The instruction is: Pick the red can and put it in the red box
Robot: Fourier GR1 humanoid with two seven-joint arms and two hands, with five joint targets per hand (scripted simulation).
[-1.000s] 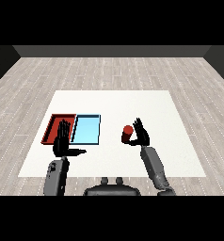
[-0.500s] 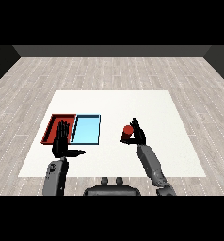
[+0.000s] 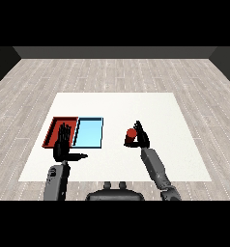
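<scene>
We are seeing the right robot hand (image 3: 142, 138) curling round the red can (image 3: 131, 136) at frame centre-right, the left robot hand (image 3: 63, 147) hovering spread wide at lower left

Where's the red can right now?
In the head view, the red can is right of centre on the white table, held in the right hand, to the right of the light blue tray.

I see my right hand (image 3: 142, 138) has kept the small red cylindrical can (image 3: 131, 136), held at its left, in the same spot.
</scene>
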